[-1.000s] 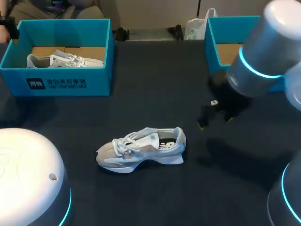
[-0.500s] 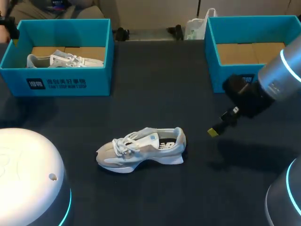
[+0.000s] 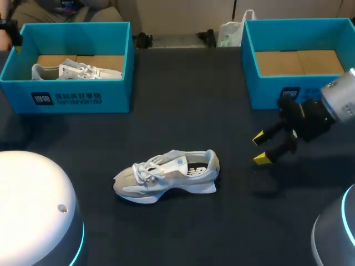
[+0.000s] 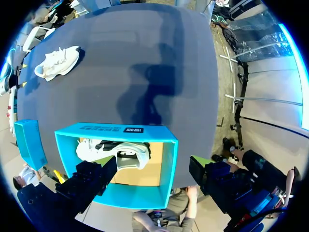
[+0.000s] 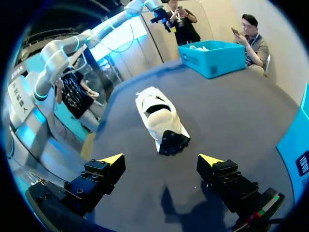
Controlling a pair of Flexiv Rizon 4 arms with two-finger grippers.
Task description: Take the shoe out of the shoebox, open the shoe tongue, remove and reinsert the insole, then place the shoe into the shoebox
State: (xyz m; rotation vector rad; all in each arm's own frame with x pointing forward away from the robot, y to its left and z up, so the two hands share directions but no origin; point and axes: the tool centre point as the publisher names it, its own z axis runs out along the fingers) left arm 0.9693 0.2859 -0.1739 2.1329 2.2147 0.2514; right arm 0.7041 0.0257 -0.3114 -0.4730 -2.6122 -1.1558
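Observation:
A pale grey and white shoe (image 3: pixel 166 177) lies on its sole in the middle of the dark table, toe to the left, its dark insole showing in the opening. My right gripper (image 3: pixel 260 148) hovers open to the right of its heel, apart from it. In the right wrist view the shoe (image 5: pixel 161 121) lies ahead of the open right gripper (image 5: pixel 161 162), heel nearest. An empty blue shoebox (image 3: pixel 266 91) stands at the back right. My left gripper (image 4: pixel 149 169) hangs open high above the other blue shoebox (image 4: pixel 164 159), and the table shoe (image 4: pixel 58 63) lies far from it.
The blue box at the back left (image 3: pixel 83 97) holds a second white shoe (image 3: pixel 75 71). A joint of my left arm (image 3: pixel 33 205) fills the near left corner. A white bag (image 3: pixel 230 33) sits beyond the table's far edge beside the right box.
My right arm has swung back toward the right, clearing the right box. Its gripper has shifted slightly right and turned, so both yellow tips now show. The shoe has not moved.

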